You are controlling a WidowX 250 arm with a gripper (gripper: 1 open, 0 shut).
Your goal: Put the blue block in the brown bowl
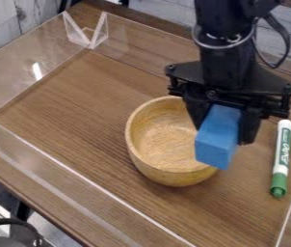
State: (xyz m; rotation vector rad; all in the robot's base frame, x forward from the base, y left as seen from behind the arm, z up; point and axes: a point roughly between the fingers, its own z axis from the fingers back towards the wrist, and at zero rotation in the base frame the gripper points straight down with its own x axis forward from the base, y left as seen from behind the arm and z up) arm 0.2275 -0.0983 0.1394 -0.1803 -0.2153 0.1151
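The blue block (219, 138) hangs on end over the right rim of the brown bowl (164, 146), clear of the wood. My black gripper (223, 109) points steeply down and is shut on the blue block's upper end, which shows between its fingers. The bowl is round, light wood with grain, and its inside shows nothing in it. It sits near the middle of the wooden table.
A green-and-white marker pen (282, 157) lies on the table right of the bowl. Clear plastic walls (33, 72) fence the tabletop at the left and back, with a small clear stand (87, 31) at the far left corner.
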